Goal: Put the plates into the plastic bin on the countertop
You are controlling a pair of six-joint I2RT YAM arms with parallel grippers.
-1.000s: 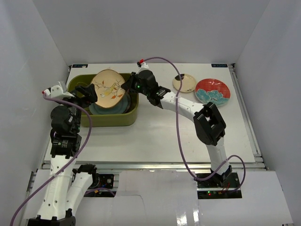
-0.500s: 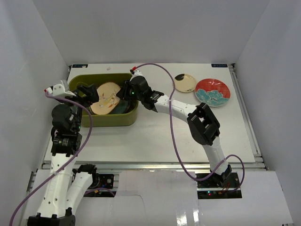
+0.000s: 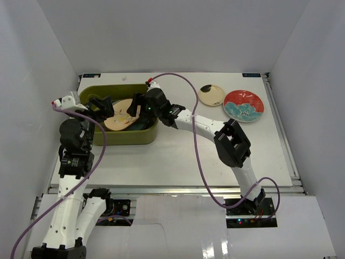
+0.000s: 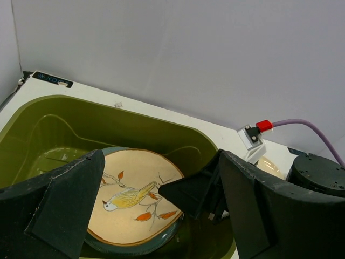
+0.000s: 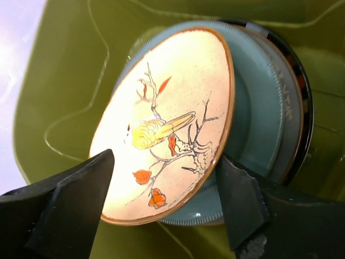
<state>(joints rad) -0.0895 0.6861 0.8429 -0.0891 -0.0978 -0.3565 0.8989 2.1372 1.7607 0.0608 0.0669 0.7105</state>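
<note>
Your right gripper (image 3: 135, 103) has just spread its jaws, leaving the cream bird plate (image 5: 167, 118) on the stack inside the olive-green bin (image 3: 122, 138); your left gripper (image 3: 105, 108) hangs open, and two plates wait on the countertop (image 3: 178, 156).

Twin manipulators — the left arm (image 3: 64, 210) and right arm (image 3: 235, 143) — wear white shells broken by black joint housings, each trailing a purple cable (image 4: 304, 123) tipped with a small red connector (image 4: 263, 125).
</note>
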